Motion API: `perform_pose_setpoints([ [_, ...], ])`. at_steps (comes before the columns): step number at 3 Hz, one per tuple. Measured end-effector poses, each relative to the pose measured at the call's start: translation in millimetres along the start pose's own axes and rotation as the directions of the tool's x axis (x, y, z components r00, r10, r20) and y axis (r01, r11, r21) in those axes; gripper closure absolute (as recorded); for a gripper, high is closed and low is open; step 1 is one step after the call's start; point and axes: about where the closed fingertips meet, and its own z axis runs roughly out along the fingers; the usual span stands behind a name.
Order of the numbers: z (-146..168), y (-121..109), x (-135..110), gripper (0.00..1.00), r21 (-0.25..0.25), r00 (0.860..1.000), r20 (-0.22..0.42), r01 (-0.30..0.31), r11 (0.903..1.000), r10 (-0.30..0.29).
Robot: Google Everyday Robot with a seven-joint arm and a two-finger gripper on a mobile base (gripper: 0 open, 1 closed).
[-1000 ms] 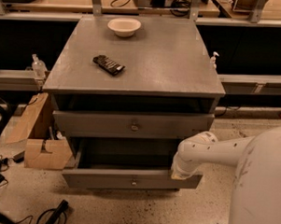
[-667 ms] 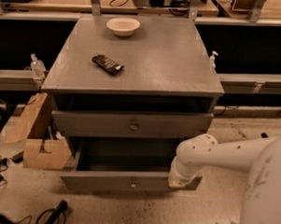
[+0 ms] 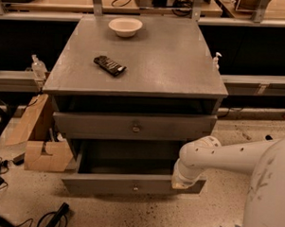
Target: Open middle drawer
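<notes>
Because the middle drawer (image 3: 96, 184) looks rigid, its knob (image 3: 136, 187) suits pulling. My hand (image 3: 181, 182) sits at its right end; I cannot tell its grip.

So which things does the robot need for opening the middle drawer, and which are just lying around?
For the job:
middle drawer, pulled out
its knob
gripper, at that drawer front's right end

Just lying about:
bowl and small black object, on the cabinet top
cardboard box, on the floor to the left
upper drawer
</notes>
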Motion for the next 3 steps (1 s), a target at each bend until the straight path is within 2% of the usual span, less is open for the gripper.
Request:
perform_pose_setpoints([
  [1, -1.4, 4.6, 1.5, 0.62, 0.003, 1.000, -0.001, 0.000, 1.0000, 0.000],
  [2, -23.3, 9.4, 11.9, 0.39, 0.044, 0.999, -0.053, 0.002, 0.9990, 0.000],
  [3, -35.0, 11.6, 15.4, 0.16, 0.064, 0.997, -0.070, -0.020, 0.9978, 0.025],
])
